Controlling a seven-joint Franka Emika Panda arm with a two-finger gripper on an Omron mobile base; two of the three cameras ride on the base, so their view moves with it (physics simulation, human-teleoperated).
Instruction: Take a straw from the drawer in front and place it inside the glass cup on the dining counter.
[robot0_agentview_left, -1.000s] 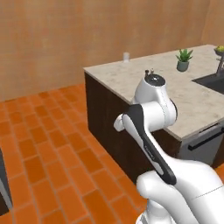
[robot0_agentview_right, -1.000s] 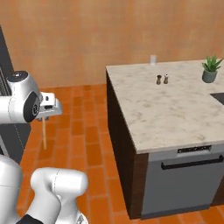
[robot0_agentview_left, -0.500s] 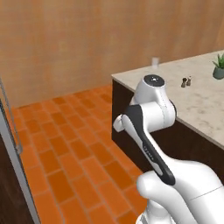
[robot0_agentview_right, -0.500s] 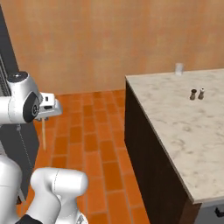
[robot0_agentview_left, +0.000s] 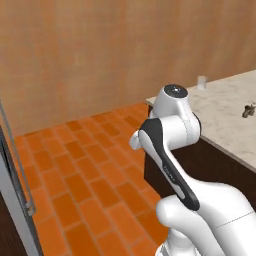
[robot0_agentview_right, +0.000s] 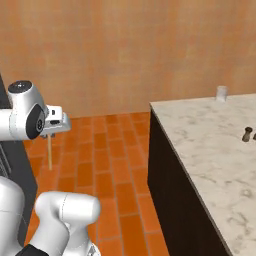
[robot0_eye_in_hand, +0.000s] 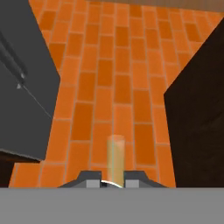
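Marble-topped, the dining counter (robot0_agentview_right: 200, 145) fills the right of your right base view with the glass cup (robot0_agentview_right: 221, 93) at its far edge and two small shakers (robot0_agentview_right: 247, 134) nearer you, while your hand view looks down instead on the orange brick floor (robot0_eye_in_hand: 109, 87) between dark cabinet fronts. From the right base view you see the gripper (robot0_agentview_right: 51, 131) at the left, clamped tight on the straw (robot0_agentview_right: 49, 152), which hangs straight down over the floor, well apart from the cup. Your hand view shows that straw (robot0_eye_in_hand: 115, 161) as a pale, translucent yellowish stick rising between the two fingertips (robot0_eye_in_hand: 93, 183).
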